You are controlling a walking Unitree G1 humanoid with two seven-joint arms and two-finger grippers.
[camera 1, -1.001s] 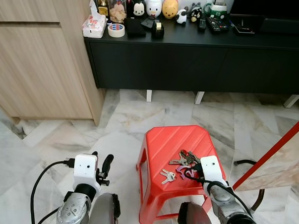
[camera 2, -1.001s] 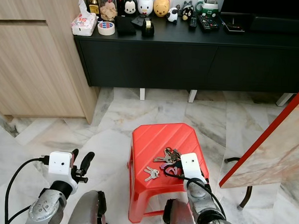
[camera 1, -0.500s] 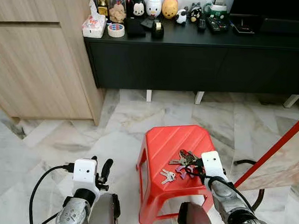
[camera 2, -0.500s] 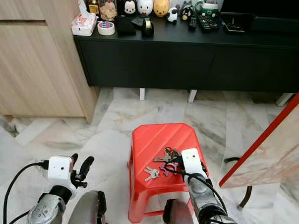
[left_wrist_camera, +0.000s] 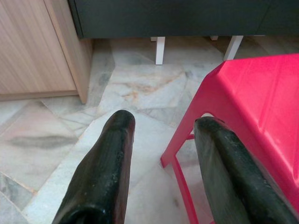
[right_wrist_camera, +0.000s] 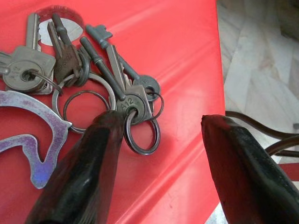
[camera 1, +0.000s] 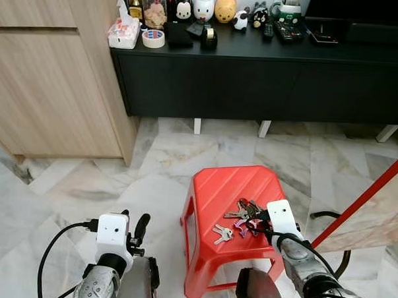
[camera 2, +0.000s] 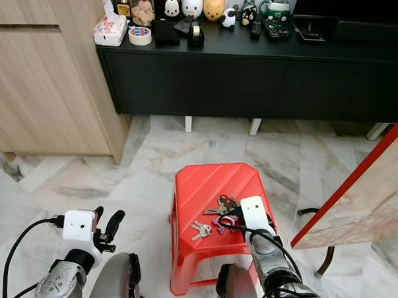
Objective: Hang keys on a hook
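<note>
Left gripper idle, jaws parted, low beside the red stool, out of the way. Smaller key set near the stool's front edge. Keys toward its right edge, right gripper spread wide over their rings, apparently lining up a pinch.

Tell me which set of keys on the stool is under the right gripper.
The big bunch of keys, beside the open right gripper on the red stool. The small set lies apart, toward the left.
</note>
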